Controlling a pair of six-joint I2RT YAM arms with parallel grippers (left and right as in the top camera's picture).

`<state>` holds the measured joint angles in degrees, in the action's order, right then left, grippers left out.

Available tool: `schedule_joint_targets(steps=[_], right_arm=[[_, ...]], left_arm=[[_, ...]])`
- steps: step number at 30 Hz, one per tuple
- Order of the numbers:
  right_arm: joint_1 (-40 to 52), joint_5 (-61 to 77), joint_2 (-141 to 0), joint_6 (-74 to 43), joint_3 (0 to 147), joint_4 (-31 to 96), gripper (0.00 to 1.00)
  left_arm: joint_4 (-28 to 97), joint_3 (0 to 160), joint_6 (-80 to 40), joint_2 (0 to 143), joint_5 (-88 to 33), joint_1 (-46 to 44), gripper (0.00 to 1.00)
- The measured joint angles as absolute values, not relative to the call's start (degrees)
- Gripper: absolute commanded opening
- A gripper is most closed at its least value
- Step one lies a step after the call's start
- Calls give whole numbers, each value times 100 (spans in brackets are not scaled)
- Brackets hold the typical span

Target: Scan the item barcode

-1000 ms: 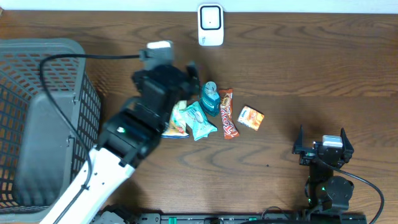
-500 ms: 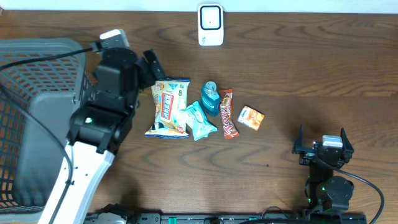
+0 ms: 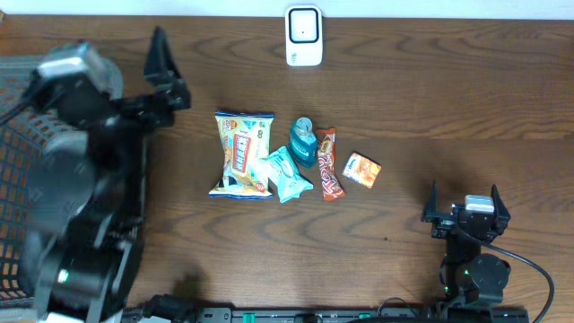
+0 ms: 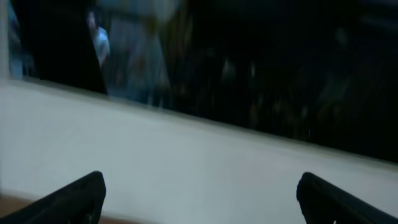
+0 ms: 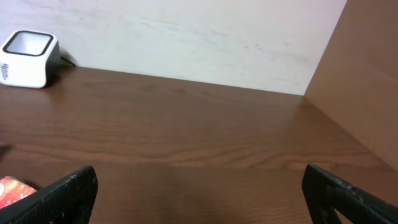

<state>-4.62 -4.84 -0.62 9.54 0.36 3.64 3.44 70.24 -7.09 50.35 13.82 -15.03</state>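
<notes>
Overhead: five items lie in one cluster mid-table, none held: one yellow chip bag [image 3: 242, 152], one teal packet [image 3: 287, 173], one teal bottle [image 3: 303, 140], one candy bar [image 3: 328, 162] and one small orange packet [image 3: 362, 170]. One white scanner [image 3: 304, 36] stands at the far edge of the table [image 3: 448, 99]. The left gripper [image 3: 169, 76] hangs spread and empty beside one grey basket [image 3: 13, 161]; the right gripper [image 3: 465, 205] sits parted near the front edge.

Left wrist: two fingertips [image 4: 81, 196] wide apart, only blur between.

Right wrist: two fingertips [image 5: 68, 193] wide apart, the scanner far left
</notes>
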Motion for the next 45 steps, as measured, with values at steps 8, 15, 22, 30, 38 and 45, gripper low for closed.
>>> schedule_joint_targets(steps=[8, 15, 22, 30, 38, 45], right_arm=[[-462, -484, -62, 954, 36, 362, 99], [-462, -484, -64, 954, 36, 364, 99], [-462, -482, -62, 954, 36, 364, 99], [-462, -484, -62, 954, 36, 364, 99], [-462, -482, -62, 954, 36, 364, 99], [-462, -482, -62, 954, 36, 364, 99]], left_arm=[[598, 7024, 89, 4405, 1389, -1503, 98], [1358, 7037, 569, 4165, 1393, -1503, 98], [1518, 7037, 633, 3610, 1162, -1503, 98], [1614, 7037, 642, 2687, 908, -1503, 98], [1612, 7039, 646, 1931, 902, -1503, 98], [1612, 7039, 596, 1702, 893, -1503, 98]])
